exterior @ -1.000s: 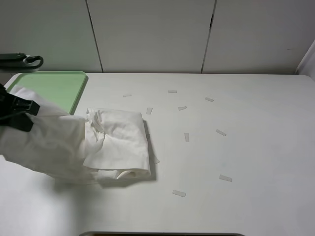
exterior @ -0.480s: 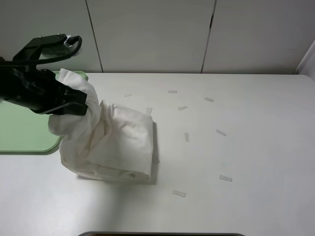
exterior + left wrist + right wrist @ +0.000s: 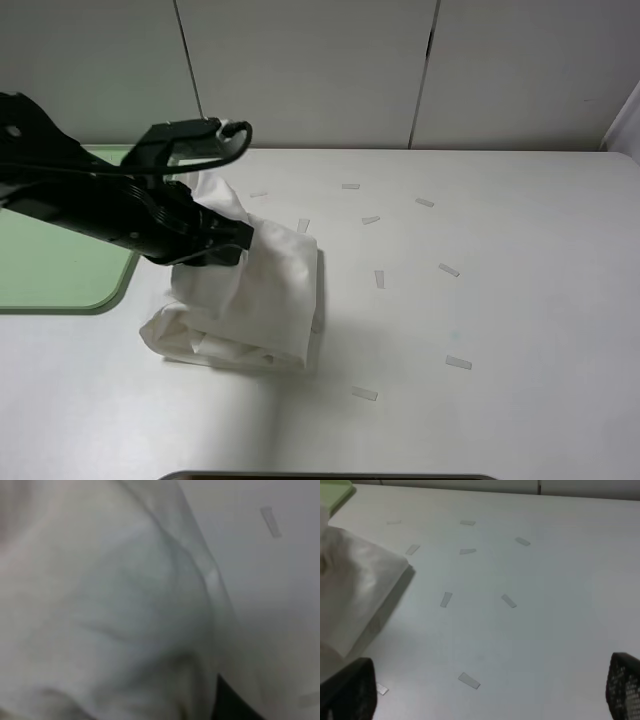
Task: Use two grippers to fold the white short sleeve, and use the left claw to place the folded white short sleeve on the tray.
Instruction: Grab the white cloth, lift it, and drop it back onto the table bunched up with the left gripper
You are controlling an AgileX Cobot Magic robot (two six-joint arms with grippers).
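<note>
Left gripper (image 3: 222, 247) pinched nearly closed on a bunched upper fold of the white short sleeve (image 3: 265, 290), held up just past the right edge of the tray (image 3: 60, 270), arm crossing over the tray. White short sleeve a crumpled, folded heap on the table (image 3: 500, 300) just right of the tray and apart from it, upper part drawn up to the claw, lower layers lying flat. Right gripper (image 3: 485, 692) spread wide with nothing between its fingers, well apart from the tray, above tabletop scattered with small paper strips (image 3: 363, 393).
</note>
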